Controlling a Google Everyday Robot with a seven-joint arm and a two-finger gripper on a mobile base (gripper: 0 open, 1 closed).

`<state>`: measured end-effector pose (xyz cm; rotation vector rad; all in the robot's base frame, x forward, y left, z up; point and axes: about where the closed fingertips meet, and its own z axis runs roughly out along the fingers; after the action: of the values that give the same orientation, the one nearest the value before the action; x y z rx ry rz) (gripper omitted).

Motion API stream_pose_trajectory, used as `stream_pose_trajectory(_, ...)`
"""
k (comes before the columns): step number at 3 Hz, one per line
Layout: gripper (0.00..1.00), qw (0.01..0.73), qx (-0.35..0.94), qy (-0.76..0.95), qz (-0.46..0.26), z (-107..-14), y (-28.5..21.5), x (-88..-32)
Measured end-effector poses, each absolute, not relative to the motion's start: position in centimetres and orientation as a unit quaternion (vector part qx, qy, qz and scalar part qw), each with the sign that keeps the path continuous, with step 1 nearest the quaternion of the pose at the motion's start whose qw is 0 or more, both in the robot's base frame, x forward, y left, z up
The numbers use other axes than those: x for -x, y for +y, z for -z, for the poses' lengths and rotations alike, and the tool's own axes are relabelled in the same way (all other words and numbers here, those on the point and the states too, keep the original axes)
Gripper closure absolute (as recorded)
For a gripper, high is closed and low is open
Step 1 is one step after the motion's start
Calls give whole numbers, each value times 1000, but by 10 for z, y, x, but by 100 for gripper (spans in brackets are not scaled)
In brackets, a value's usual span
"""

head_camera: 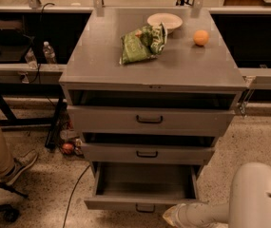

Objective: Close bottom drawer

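Below the cabinet's front edge, the gripper [171,215] sits low, just beside the right end of the bottom drawer [113,203], which stands pulled out; whether the gripper is open or closed cannot be told. On the cabinet top [101,65], a green bag [141,43] lies mid-surface, an orange [201,37] nearer the right edge, and a white bowl [164,21] toward the far edge.

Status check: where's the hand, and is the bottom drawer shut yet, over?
Hand low, by the bottom drawer front, right of its handle. Drawer pulled well out, not shut. Floor cable off to its left.
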<state>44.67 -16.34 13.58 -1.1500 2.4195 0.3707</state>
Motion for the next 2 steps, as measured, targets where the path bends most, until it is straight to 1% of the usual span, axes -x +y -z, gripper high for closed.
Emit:
stream_pose_trajectory(1,100,251,426,862,-113,-137,-164,-474)
stream_pose_trajectory(2,100,253,427,861,-112,-137,-164,-476)
